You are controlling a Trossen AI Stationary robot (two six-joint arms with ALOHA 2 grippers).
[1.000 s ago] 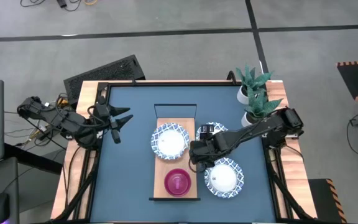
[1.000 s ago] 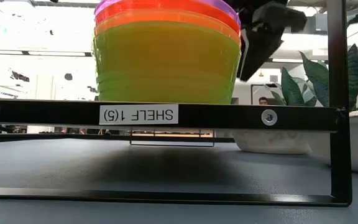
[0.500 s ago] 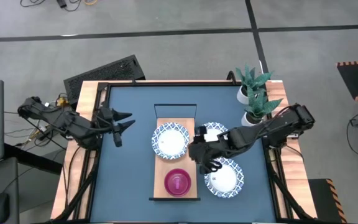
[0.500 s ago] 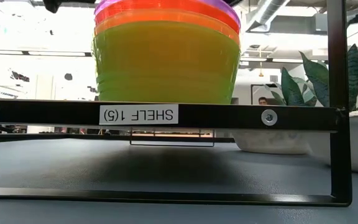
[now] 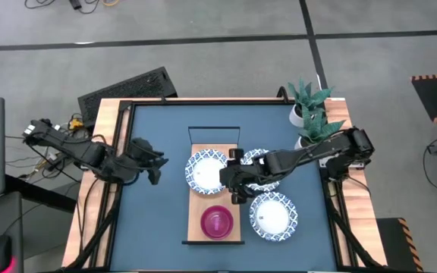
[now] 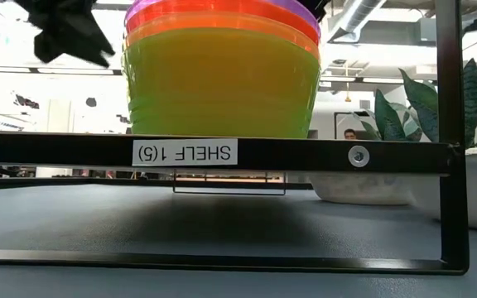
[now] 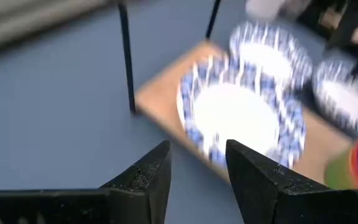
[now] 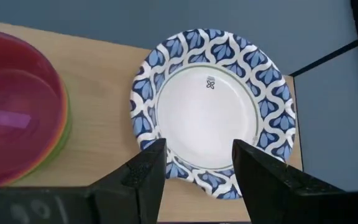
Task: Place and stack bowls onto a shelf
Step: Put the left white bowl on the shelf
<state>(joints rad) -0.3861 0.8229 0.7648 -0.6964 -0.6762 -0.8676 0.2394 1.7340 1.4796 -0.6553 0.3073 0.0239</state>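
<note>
The light-wood shelf [image 5: 200,199] lies mid-table. On its far half rests a white blue-rimmed dish [image 5: 207,171], also in the right wrist view [image 8: 211,118] and the left wrist view [image 7: 241,118]. On its near half stands the nested stack of coloured bowls [image 5: 216,222], purple on top [image 6: 222,74]. Two more such dishes sit on the table: one [image 5: 261,158] partly under my right arm, one [image 5: 273,214] nearer. My right gripper [image 8: 194,177] is open over the shelf's right edge, fingers on either side of the shelf dish's rim. My left gripper [image 7: 197,168] is open, left of the shelf [image 5: 155,162].
Two potted plants [image 5: 313,114] stand at the far right corner. The shelf's thin black frame [image 5: 215,135] rises at its far end, and its near bar [image 6: 222,153] crosses the low view. Bare blue tabletop [image 5: 150,220] lies left of the shelf.
My right gripper has moved left and slightly far, from just right of the shelf to the shelf's right edge beside the shelf dish. My left gripper has swung right and nearer, toward the shelf dish, tipping down. No dish or bowl has moved.
</note>
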